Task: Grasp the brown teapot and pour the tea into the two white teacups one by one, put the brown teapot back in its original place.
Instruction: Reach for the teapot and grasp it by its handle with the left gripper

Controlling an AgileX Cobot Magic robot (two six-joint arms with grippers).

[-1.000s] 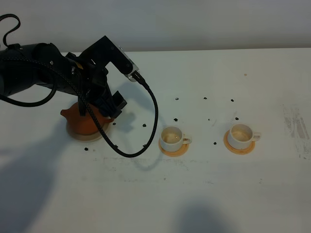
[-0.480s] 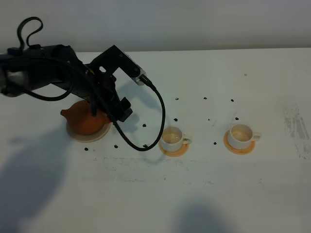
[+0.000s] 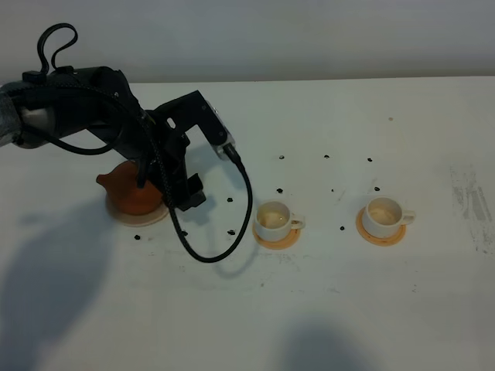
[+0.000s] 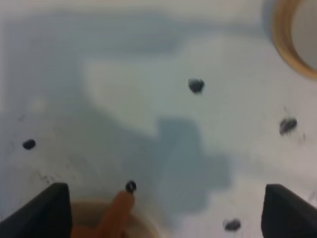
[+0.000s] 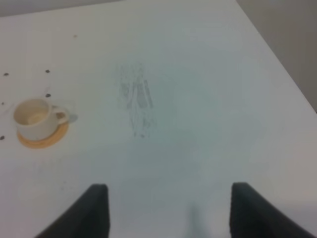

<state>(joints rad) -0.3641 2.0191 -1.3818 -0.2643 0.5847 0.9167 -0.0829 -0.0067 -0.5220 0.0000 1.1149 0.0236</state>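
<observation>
The brown teapot (image 3: 131, 195) sits on its pale beige coaster (image 3: 124, 216) at the left, partly hidden by my left arm. My left gripper (image 3: 188, 198) hangs open just right of the pot, at its handle side. In the left wrist view, a brown piece of the teapot (image 4: 117, 214) pokes up between the wide-open fingertips (image 4: 49, 210), untouched. The two white teacups (image 3: 272, 218) (image 3: 384, 214) stand on orange coasters at centre and right. My right gripper (image 5: 173, 213) is open above bare table, with the right teacup (image 5: 33, 117) far from it.
Small black marks (image 3: 230, 200) dot the white table (image 3: 325, 309) around the cups and pot. A scuffed grey patch (image 3: 472, 201) lies near the right edge. A black cable (image 3: 209, 251) loops down from the left arm onto the table.
The left arm has shifted a little, its gripper still by the right side of the teapot, jaws staying wide. The teapot and cups have not moved.
</observation>
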